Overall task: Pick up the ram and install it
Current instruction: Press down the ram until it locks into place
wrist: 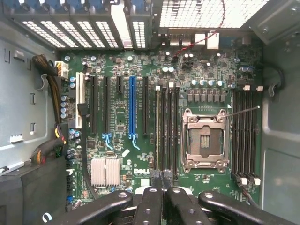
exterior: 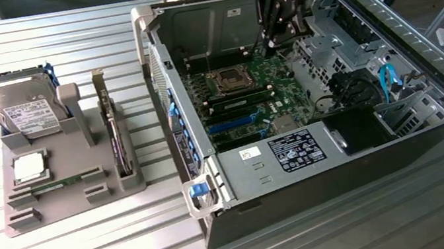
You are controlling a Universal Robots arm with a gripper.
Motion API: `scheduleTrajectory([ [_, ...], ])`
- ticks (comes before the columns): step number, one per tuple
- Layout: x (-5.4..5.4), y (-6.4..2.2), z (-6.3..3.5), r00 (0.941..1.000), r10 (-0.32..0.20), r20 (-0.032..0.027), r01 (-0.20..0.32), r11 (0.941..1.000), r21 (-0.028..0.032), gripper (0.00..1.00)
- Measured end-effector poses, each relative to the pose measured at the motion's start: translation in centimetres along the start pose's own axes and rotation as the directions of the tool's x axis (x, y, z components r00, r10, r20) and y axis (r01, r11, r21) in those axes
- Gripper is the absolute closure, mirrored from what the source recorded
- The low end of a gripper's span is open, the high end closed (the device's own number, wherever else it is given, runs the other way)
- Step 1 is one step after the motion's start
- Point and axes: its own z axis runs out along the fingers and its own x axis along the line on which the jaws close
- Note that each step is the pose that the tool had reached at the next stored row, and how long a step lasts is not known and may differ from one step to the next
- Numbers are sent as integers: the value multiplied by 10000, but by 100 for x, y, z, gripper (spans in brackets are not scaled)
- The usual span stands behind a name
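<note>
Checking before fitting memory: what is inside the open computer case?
A green motherboard with an empty processor socket and long slots. The gripper hangs over it; its shut fingers cover part of the board.

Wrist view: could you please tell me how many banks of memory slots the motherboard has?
2. One bank lies between the processor socket and the blue expansion slot; the other bank on the socket's opposite side, by the case wall. The gripper may hide more.
</note>
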Motion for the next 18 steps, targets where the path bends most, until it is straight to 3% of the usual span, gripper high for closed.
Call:
scheduleTrajectory([
  [5, 1, 0, -9, 9967, 818, 16, -818, 9967, -1, 89],
  [11, 0, 1, -52, 9788, 2049, 42, -2049, 9788, -6, 89],
  [13, 0, 1, -56, 9693, 2458, 46, -2458, 9693, -8, 89],
  [14, 0, 1, -57, 9618, 2735, 50, -2735, 9619, -10, 89],
  [15, 0, 1, -57, 9505, 3108, 57, -3108, 9505, -13, 89],
  [17, 0, 1, -59, 9369, 3495, 63, -3495, 9369, -16, 89],
  [18, 0, 1, -59, 9256, 3783, 69, -3783, 9257, -18, 89],
])
